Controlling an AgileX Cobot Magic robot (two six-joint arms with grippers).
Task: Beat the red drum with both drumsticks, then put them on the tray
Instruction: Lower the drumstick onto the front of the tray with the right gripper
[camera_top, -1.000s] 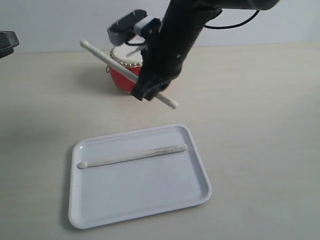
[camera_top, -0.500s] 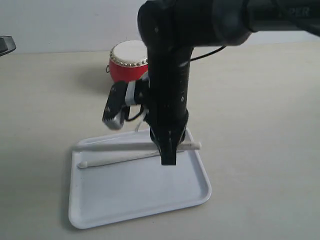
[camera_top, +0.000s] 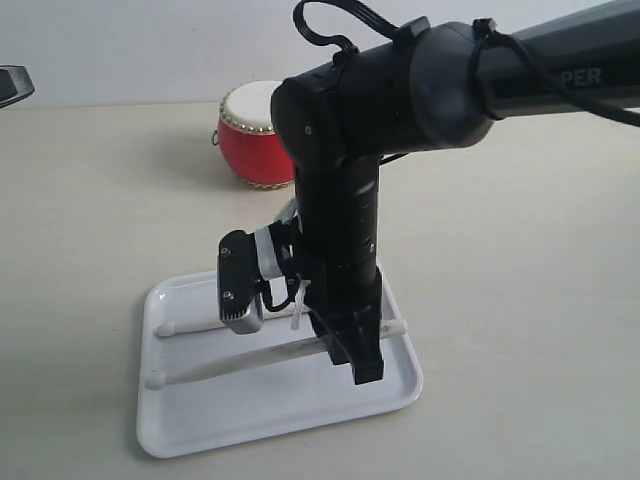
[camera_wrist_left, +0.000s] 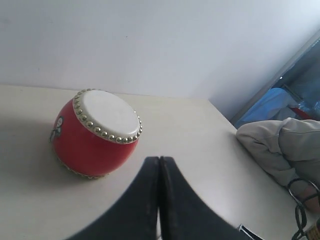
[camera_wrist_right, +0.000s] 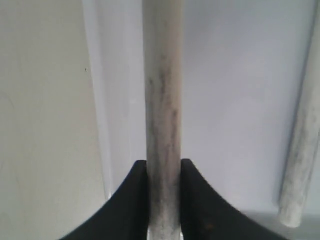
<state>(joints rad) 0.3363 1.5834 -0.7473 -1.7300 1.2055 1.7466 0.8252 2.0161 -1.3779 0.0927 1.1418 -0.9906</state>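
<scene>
Your right gripper (camera_top: 365, 372) grips a slim pale wooden drumstick (camera_top: 235, 363) at the big flat white plastic tray (camera_top: 270, 410).
Outside view: the second pale wooden drumstick (camera_top: 190, 327) lies in the tray just above it in the frame, and the small shiny red drum (camera_top: 250, 150) stands well apart, upper middle. Left wrist view: your left gripper (camera_wrist_left: 159, 165), bottom middle, is pressed together, holding nothing; the drum (camera_wrist_left: 95, 135) sits left of centre. Right wrist view: the fingers (camera_wrist_right: 135, 200) squeeze the stick (camera_wrist_right: 162, 100) over the tray.
</scene>
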